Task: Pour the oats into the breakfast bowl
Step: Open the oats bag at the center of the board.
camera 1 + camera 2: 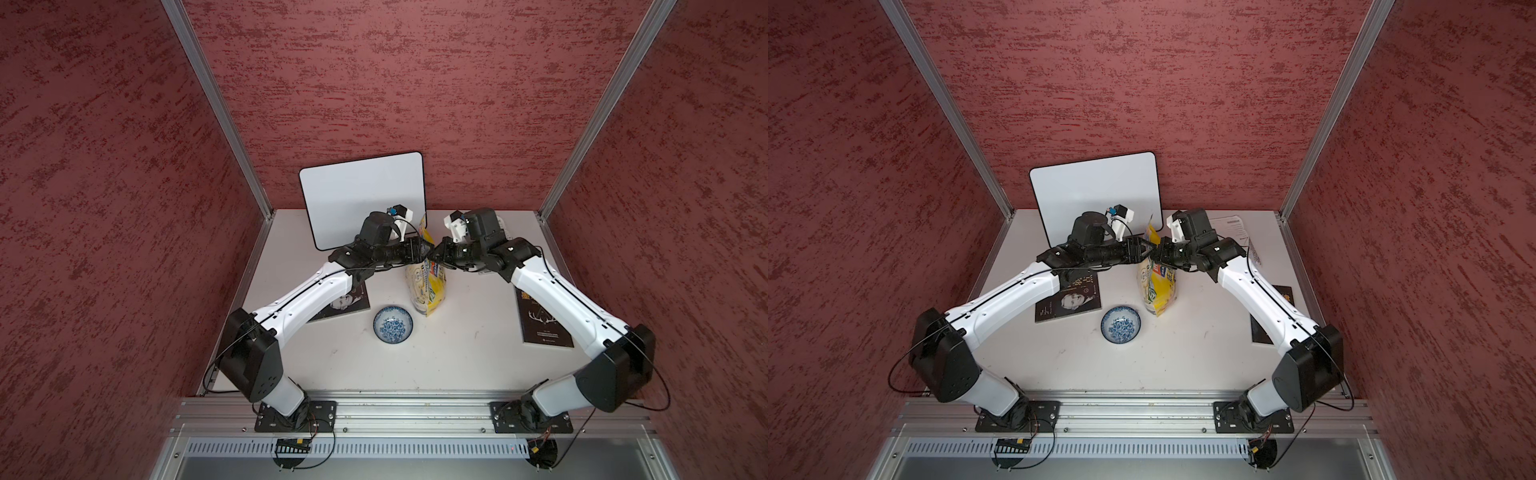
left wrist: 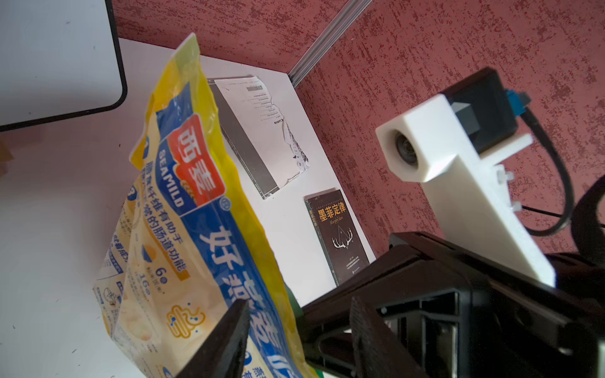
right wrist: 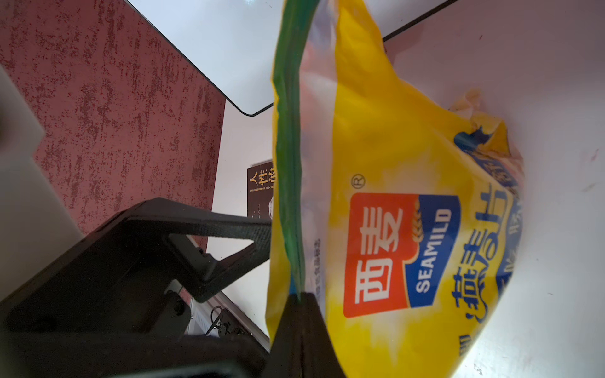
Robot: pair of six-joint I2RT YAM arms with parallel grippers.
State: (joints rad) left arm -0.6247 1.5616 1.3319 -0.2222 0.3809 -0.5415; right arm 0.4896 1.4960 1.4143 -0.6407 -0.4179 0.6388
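The oats stay inside a yellow SEAMILD pouch (image 1: 426,286) (image 1: 1158,286) that stands upright at mid-table; no loose flakes show. My right gripper (image 3: 301,294) (image 1: 434,255) is shut on the green band at the pouch's (image 3: 376,147) top edge. From the opposite side my left gripper (image 2: 298,302) (image 1: 424,250) is open, one finger on each side of the pouch's (image 2: 183,196) upper edge with a gap. The breakfast bowl (image 1: 392,324) (image 1: 1121,324), white with a blue floral inside, sits in front of the pouch and slightly left. It holds nothing.
A whiteboard (image 1: 361,195) leans on the back wall behind the pouch. One dark book (image 1: 1067,301) lies under the left arm, another (image 1: 544,328) under the right arm. A paper-covered box (image 2: 262,131) lies at the back right. Red walls close three sides.
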